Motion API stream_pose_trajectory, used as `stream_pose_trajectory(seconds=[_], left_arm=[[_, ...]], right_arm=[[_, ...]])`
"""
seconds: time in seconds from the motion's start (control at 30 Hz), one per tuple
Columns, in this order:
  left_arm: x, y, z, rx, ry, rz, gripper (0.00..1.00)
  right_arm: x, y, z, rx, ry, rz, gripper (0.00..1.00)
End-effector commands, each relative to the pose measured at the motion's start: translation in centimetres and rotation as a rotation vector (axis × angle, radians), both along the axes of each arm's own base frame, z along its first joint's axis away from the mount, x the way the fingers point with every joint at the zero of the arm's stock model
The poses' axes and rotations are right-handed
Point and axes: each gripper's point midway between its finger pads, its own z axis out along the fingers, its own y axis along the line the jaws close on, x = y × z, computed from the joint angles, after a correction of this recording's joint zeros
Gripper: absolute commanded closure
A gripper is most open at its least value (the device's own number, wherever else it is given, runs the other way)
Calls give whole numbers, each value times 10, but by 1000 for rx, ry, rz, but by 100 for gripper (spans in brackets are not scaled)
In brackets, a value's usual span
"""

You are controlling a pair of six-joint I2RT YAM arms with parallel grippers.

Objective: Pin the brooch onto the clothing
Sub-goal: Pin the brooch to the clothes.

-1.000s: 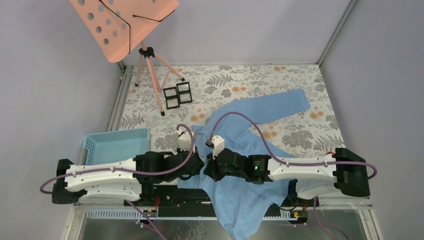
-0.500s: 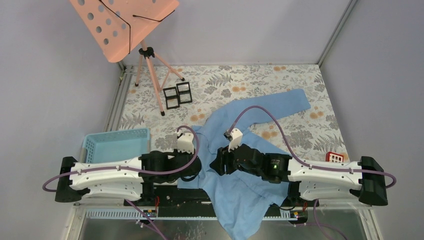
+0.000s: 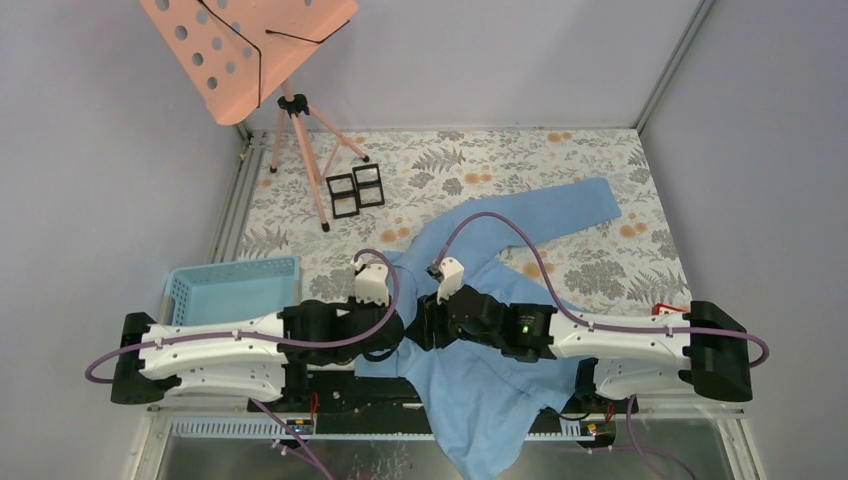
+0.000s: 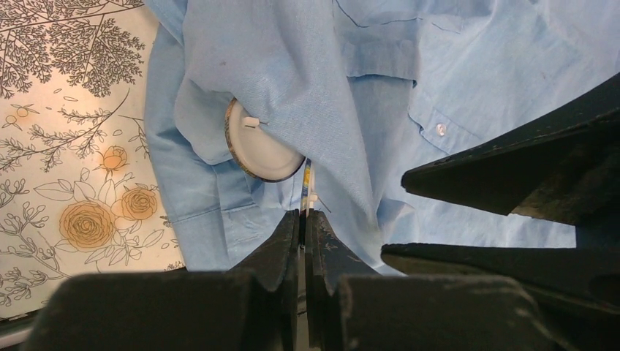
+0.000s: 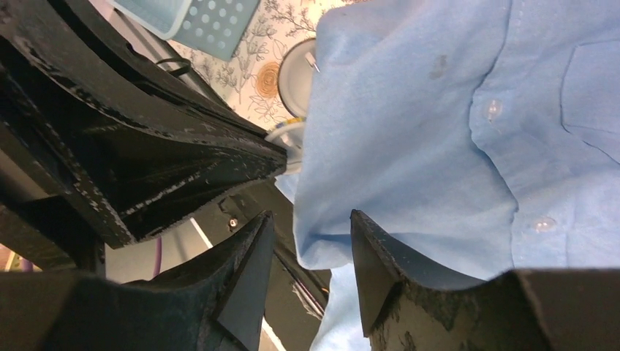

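The light blue shirt lies rumpled at the middle of the near edge of the tabletop. Its tail hangs over that edge and one sleeve stretches towards the far right corner. Both arms meet over it. The left gripper is clenched on a thin piece, seen edge-on, that reaches the rim of the brooch, a white disc half under a shirt fold. Whether the two are one thing I cannot tell. The right gripper is released, with a shirt fold between its jaws. A blue basket sits near the left edge, two black frames lie farther back, and a pink music stand is at the far left corner.
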Motion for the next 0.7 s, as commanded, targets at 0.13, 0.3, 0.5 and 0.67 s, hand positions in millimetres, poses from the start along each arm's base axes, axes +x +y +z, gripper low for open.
stream_pose_trajectory(seconds=[0.13, 0.3, 0.5, 0.67], left_arm=[[3, -11, 11, -55, -17, 14, 100], [5, -12, 10, -48, -18, 22, 100], [7, -13, 10, -40, -27, 32, 100], [10, -16, 12, -24, -36, 46, 100]], right_arm=[[13, 27, 23, 68, -41, -17, 51], [19, 26, 12, 19, -52, -44, 61], [16, 28, 14, 53, -68, -12, 100], [10, 29, 16, 60, -72, 32, 100]])
